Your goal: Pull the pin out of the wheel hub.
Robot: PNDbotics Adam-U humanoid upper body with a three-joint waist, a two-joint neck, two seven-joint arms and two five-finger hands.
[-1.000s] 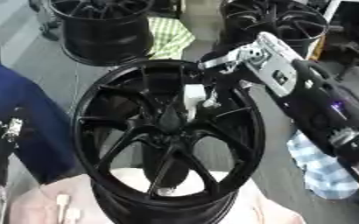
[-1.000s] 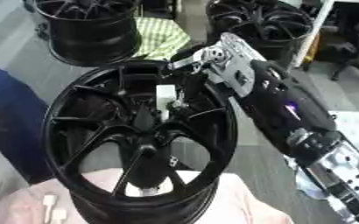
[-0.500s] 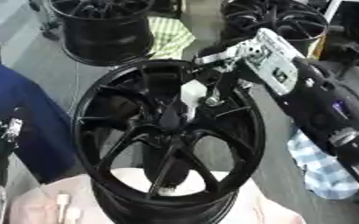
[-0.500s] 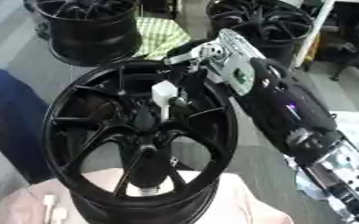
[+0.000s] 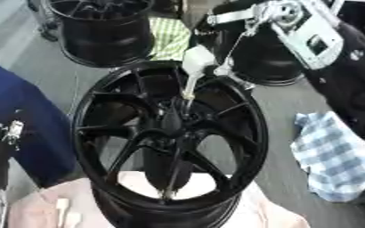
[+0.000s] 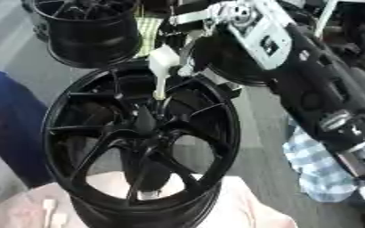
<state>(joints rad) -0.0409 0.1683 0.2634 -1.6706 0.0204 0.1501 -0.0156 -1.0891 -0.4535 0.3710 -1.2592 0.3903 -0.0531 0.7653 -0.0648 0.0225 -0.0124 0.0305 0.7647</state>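
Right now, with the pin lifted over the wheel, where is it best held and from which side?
By its white head, from above on the right, as the right hand does now. The head is the widest part and sits on top; the thin shaft points down toward the hub of the black wheel, so a top hold keeps fingers clear of the spokes.

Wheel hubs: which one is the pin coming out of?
The nearest wheel hub, on the pink cloth; the right hand holds the pin above its centre.
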